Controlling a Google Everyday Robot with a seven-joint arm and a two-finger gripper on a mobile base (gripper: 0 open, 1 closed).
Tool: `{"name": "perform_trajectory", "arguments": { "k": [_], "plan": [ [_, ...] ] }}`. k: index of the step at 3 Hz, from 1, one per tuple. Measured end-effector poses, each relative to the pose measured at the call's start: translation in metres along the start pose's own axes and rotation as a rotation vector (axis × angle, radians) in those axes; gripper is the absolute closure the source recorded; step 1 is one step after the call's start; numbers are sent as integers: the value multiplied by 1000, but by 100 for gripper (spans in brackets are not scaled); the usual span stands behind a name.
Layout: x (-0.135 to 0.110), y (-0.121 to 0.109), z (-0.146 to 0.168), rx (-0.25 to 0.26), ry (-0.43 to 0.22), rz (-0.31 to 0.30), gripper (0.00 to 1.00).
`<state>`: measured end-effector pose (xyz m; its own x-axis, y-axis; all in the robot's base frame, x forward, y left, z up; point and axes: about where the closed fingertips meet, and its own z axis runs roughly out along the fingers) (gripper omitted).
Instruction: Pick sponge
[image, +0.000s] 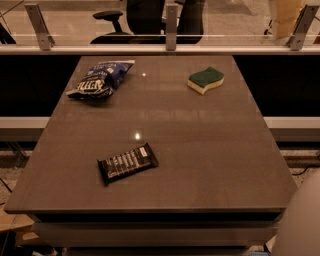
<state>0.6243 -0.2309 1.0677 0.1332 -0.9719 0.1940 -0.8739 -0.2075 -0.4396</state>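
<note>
**Sponge at one o'clock, gripper out of frame**

My gripper does not show in the camera view, so I cannot tell whether it is spread or pressed together, nor exactly where it hangs. A pale blurred shape (301, 220) fills the corner at five o'clock. It may be part of my arm, but I cannot say.

The sponge (206, 80) lies flat on the worktop (200, 165) at about one o'clock from its middle, near the far edge and towards the right side. Its dark green layer is on top and the yellow foam faces me. Its long axis runs roughly from eight to two o'clock, so I judge a grip across the short way would close along the eleven-to-five line.

Nothing touches the sponge. The blue snack bag (100, 80) sits well apart at eleven o'clock, and the black candy bar (127, 163) lies near me at seven o'clock. If that pale shape is my arm, the sponge lies away from it towards eleven o'clock, over bare worktop. The pick is not yet begun.
</note>
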Motion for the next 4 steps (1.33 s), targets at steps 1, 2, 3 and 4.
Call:
{"name": "perform_trajectory", "arguments": {
  "k": [1, 2, 3, 4],
  "plan": [
    [0, -9, 1, 35, 0, 1, 0],
    [0, -10, 1, 41, 0, 1, 0],
    [5, -20, 11, 53, 0, 18, 0],
    [16, -12, 48, -11, -30, 70, 0]
  ]
}}
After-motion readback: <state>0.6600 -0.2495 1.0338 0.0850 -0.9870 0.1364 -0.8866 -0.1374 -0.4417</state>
